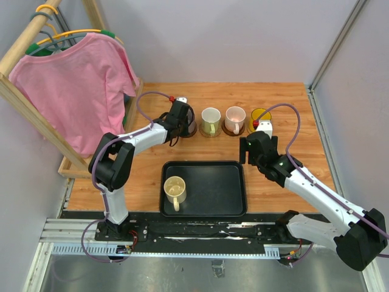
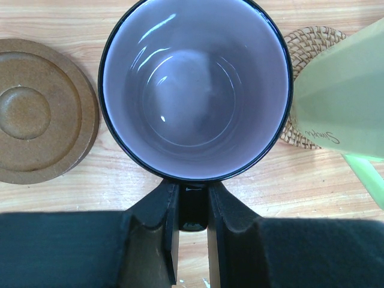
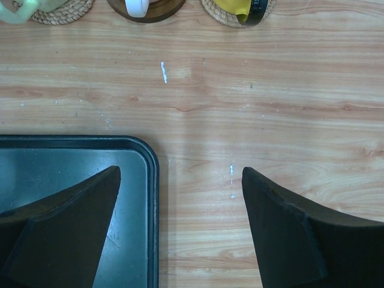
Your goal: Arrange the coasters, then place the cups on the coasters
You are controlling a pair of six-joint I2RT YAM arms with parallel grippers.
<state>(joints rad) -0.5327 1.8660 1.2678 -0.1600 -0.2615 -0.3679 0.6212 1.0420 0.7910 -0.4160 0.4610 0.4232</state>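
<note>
My left gripper (image 2: 193, 193) is shut on the dark handle of the purple-grey cup (image 2: 195, 90), which stands upright at the left end of the back row (image 1: 189, 123). A bare brown coaster (image 2: 36, 135) lies just left of that cup. What the cup stands on is a brown coaster, partly hidden. To its right, the white cup with a green handle (image 1: 211, 120) sits on a tan coaster (image 2: 309, 45). The pinkish cup (image 1: 234, 118) and the yellow cup (image 1: 260, 117) each sit on a coaster too. The cream cup (image 1: 175, 190) stands in the black tray (image 1: 234, 204). My right gripper (image 3: 180, 180) is open and holds nothing. It hangs over the tray's right back corner.
A wooden rack with a pink shirt (image 1: 73, 91) stands at the back left, close to my left arm. The tray's right rim (image 3: 153, 180) runs between my right gripper's fingers. Bare wood lies between the tray and the row of cups.
</note>
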